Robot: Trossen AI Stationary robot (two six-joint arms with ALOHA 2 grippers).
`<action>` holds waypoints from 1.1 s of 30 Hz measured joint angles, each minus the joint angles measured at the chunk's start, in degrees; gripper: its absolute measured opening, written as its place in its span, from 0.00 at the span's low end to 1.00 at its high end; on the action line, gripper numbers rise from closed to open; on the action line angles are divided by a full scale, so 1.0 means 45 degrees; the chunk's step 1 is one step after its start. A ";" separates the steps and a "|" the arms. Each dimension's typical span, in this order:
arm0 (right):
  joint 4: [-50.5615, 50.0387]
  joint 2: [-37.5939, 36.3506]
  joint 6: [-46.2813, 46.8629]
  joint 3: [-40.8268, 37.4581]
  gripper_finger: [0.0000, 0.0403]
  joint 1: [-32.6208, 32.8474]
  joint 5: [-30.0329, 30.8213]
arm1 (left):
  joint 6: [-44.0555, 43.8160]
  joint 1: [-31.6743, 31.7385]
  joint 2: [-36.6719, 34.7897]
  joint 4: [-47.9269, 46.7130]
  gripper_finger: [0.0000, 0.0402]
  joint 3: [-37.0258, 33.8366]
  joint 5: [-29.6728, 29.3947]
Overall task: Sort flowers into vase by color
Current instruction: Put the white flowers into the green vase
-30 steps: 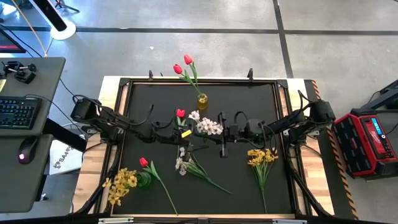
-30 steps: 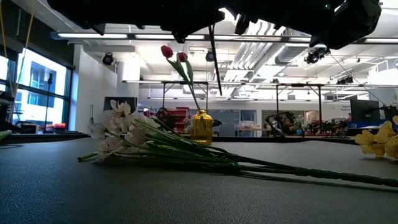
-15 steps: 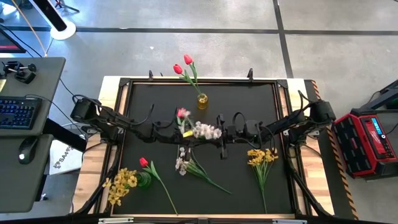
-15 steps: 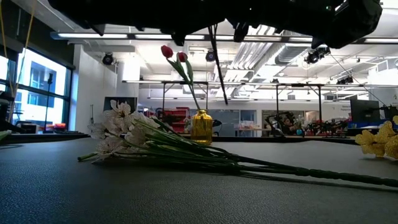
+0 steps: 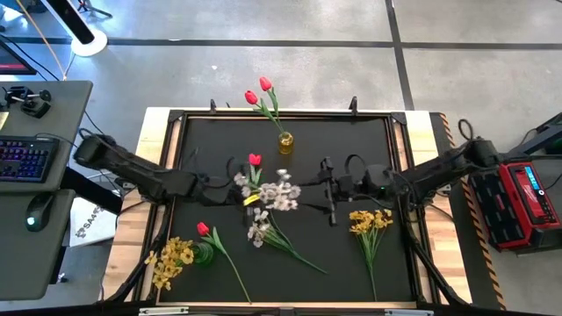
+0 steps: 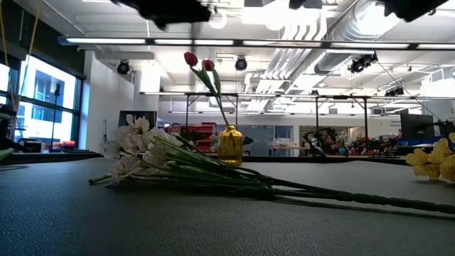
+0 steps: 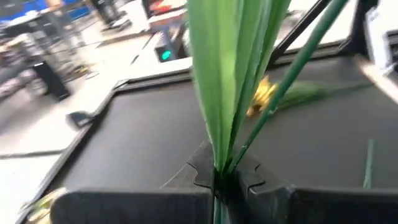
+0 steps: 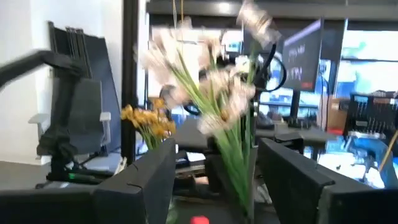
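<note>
Left gripper (image 5: pixel 230 182): fingers clamped on green stems (image 7: pixel 239 106) of a white spray (image 5: pixel 279 190), held over mid-table. Right gripper (image 5: pixel 327 187): fingers (image 8: pixel 292 177) apart, just beside that spray's blossoms. Past the grippers: two tulips in the yellow vase (image 5: pixel 285 142); one tulip (image 5: pixel 204 229), one more white spray (image 5: pixel 258 230) and one yellow bunch (image 5: pixel 369 220) lying nearer the table's front, another in a green vase.
</note>
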 joint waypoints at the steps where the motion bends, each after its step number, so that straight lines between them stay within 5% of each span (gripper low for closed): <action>1: -0.0023 -0.0151 -0.0136 -0.0010 0.53 0.0149 0.0010 | -0.0038 -0.0249 -0.0421 -0.0654 0.00 0.0000 -0.0593; 7: -0.0273 -0.0237 -0.0513 -0.0022 0.54 0.0852 0.0018 | -0.1462 -0.2079 -0.2834 -0.4039 0.00 0.0000 -0.2811; 22: -0.0847 -0.0208 -0.0504 -0.0026 0.54 0.1136 0.1700 | -0.4898 -0.8638 -0.6524 -0.6935 0.00 -0.0001 -0.2518; 33: -0.0843 -0.0208 -0.0504 -0.0031 0.54 0.1102 0.1700 | -0.7670 -1.0045 -0.8119 -0.9139 0.00 -0.0005 -0.2626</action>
